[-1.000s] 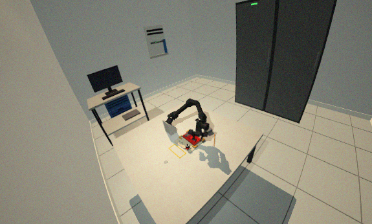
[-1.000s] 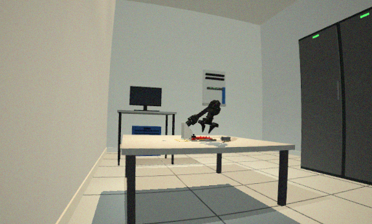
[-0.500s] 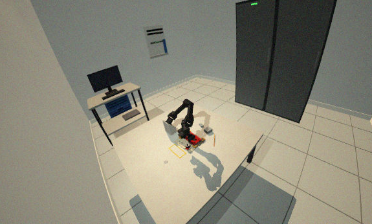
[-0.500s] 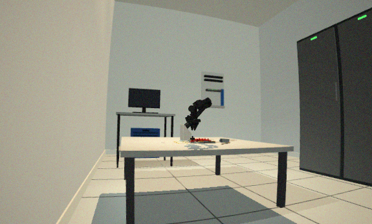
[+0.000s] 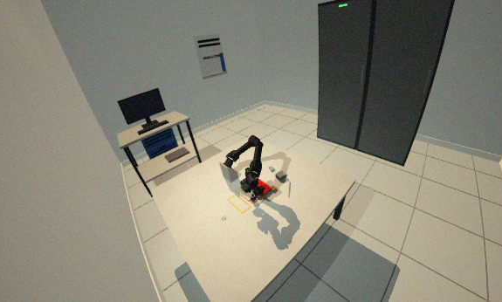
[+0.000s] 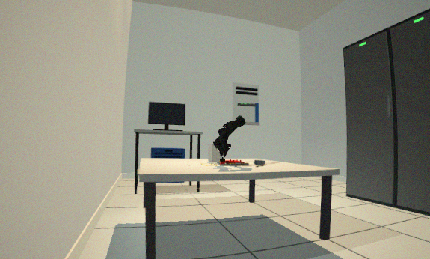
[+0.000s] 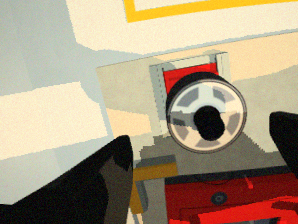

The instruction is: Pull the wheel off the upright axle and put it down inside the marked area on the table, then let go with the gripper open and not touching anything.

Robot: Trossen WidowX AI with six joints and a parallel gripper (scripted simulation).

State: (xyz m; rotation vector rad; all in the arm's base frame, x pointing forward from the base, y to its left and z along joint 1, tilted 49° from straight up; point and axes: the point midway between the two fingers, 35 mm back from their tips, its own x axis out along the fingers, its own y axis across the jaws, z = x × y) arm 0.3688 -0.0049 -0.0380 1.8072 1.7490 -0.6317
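The wheel [image 7: 206, 91], silver-faced with spokes and a black tyre, sits around the black axle [image 7: 210, 125] on a pale base plate. My gripper [image 5: 254, 198] [image 6: 223, 159] [image 7: 200, 134] is open, pointing down low over the plate. In the wrist view one finger stands left of the wheel and the other right of it, with a gap on both sides. The marked area is a yellow outline [image 5: 236, 206] [image 7: 165, 13] on the table, just beyond the plate's edge. In the top and exterior views the wheel is too small to make out under the gripper.
A red part [image 5: 264, 187] [image 7: 200, 191] lies beside the wheel on the same plate, with a brown-yellow bracket [image 7: 155, 171]. An upright pale panel [image 5: 230, 173] [image 6: 212, 153] stands near the arm. A grey box [image 5: 281, 176] [image 6: 259, 162] and a thin orange rod [image 5: 289, 189] are to the right.
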